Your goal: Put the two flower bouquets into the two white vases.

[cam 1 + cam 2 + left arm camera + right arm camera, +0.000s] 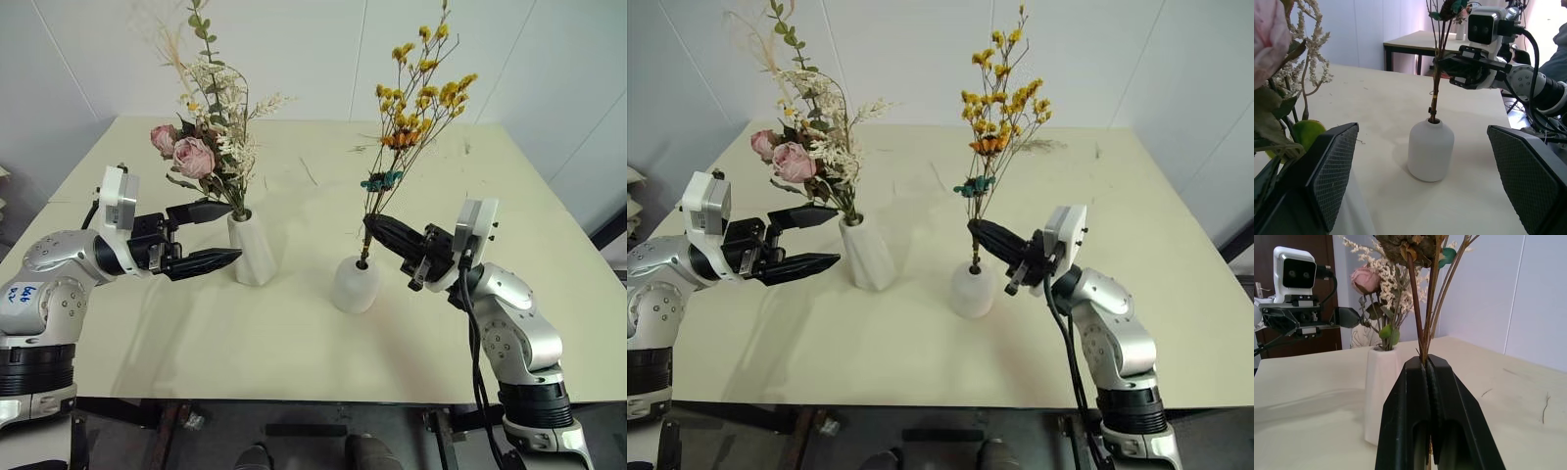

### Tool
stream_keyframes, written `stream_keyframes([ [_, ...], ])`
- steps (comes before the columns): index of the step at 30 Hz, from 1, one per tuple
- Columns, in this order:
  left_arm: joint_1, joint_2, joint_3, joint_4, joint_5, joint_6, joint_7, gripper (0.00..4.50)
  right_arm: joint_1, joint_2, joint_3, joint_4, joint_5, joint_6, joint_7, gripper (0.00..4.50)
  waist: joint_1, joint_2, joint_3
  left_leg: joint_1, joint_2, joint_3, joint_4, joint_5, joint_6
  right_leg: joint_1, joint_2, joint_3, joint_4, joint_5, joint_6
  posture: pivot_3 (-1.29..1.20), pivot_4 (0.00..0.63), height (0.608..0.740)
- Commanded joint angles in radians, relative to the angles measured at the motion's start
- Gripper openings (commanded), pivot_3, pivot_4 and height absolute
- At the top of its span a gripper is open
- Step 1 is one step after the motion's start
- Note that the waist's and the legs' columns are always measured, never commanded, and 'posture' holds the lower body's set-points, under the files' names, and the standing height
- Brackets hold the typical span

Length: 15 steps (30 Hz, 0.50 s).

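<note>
The rose bunch [208,147] is seated in the tall vase [252,251], which stands at about 9 o'clock from the round vase [356,284]. The left gripper [208,236] is spread wide and grasps nothing; its fingers are placed just beside the tall vase, at the vase's 9 o'clock. The yellow bunch [416,108] is set with its stem ends in the hole of the round vase. The right gripper [380,231] is clenched on the stems just above the hole, at about 1 o'clock from the round vase.

A tip-over is judged possible on release: the yellow bunch is tall and leans toward 1 o'clock, and the round vase is small. The stems could also be dragged out if the right gripper is withdrawn before it is fully released. The tall vase could be knocked by a sideways move of the left fingers.

The depth of the stems inside either vase is hidden. Contact between stems and hole rim cannot be made out.
</note>
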Motion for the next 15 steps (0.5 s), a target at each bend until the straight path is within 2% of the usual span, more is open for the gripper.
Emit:
stream_keyframes([
  [1,-0.012,0.0,0.029,-0.027,-0.015,-0.014,0.0,4.5,0.019,0.003,-0.002,-0.002,-0.002,-0.027,0.015,0.03,0.0,0.0,0.0,0.0,0.0,0.0,0.0,0.0,0.0,0.0,0.0,0.0,0.0,0.0,0.0,0.0,0.15,0.74],
  [15,-0.009,0.007,0.039,-0.034,-0.017,-0.012,0.005,4.5,0.06,0.046,0.042,0.025,-0.033,-0.088,0.02,0.03,0.0,0.0,0.0,0.0,0.0,0.0,0.0,0.0,0.0,0.0,0.0,0.0,0.0,0.0,0.0,0.0,0.15,0.74],
])
